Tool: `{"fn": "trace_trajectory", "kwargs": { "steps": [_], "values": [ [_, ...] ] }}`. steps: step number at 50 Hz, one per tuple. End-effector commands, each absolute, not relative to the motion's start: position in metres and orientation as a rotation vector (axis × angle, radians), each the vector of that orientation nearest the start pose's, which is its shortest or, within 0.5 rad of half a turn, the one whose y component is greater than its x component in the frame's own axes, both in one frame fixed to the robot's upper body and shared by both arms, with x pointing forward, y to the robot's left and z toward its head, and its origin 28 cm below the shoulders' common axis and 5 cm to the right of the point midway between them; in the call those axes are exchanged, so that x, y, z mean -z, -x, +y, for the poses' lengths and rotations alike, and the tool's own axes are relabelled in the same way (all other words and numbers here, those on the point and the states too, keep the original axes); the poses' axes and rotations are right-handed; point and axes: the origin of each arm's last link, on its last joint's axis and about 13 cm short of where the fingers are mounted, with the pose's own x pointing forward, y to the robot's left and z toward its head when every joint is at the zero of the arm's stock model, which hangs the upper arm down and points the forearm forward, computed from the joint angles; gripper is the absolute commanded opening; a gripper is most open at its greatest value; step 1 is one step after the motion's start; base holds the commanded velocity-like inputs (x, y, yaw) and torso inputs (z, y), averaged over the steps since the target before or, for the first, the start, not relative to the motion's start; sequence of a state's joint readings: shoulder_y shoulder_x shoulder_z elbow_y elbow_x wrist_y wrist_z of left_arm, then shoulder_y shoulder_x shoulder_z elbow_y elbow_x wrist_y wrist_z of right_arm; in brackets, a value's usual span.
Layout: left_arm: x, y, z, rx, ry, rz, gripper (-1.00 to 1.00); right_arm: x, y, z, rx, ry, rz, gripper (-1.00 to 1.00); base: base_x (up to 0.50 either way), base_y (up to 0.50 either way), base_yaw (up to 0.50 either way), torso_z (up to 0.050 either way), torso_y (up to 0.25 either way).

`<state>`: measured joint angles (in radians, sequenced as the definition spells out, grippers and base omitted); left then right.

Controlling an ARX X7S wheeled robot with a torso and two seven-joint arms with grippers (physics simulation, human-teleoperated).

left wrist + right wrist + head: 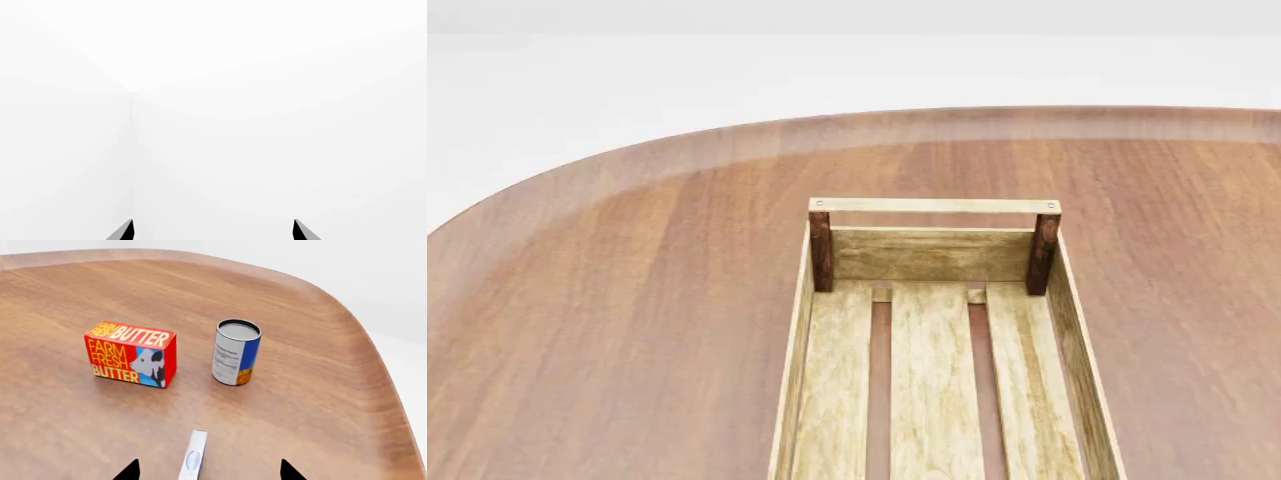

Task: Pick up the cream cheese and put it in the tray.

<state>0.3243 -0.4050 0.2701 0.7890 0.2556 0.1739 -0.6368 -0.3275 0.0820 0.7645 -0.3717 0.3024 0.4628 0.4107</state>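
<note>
The cream cheese [193,454], a thin white box, lies on the wooden table in the right wrist view. My right gripper [209,471] is open, its two dark fingertips [130,471] standing either side of the box and apart from it. The tray [937,245], a light slatted wooden crate with dark corner posts, fills the lower middle of the head view with nothing in it. My left gripper [212,231] is open and faces only white background. Neither arm shows in the head view.
A red-orange butter box [131,354] and an upright can [235,352] stand on the table beyond the cream cheese. The table's rounded edge [373,370] curves past the can. The tray rests on the same brown table [614,300].
</note>
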Motion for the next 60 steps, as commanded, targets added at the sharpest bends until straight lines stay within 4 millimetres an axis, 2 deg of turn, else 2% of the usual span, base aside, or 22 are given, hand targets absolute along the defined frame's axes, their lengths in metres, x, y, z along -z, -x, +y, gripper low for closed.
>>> {"fn": "trace_trajectory", "kwargs": {
  "steps": [1,15,60],
  "values": [
    [-0.128,-0.121,0.204,-0.177,-0.201,-0.72,1.0,-0.023,-0.087,-0.244,1.061,-0.083,0.314,1.0,0.0,0.0,0.0,0.0,0.0],
    [-0.128,-0.122,0.204,-0.175,-0.2,-0.717,1.0,-0.015,-0.102,-0.243,1.034,-0.126,0.318,1.0,0.0,0.0,0.0,0.0,0.0],
    [-0.128,-0.122,0.205,-0.18,-0.2,-0.718,1.0,0.009,-0.104,-0.251,1.073,-0.166,0.372,1.0,0.0,0.0,0.0,0.0,0.0]
  ]
}}
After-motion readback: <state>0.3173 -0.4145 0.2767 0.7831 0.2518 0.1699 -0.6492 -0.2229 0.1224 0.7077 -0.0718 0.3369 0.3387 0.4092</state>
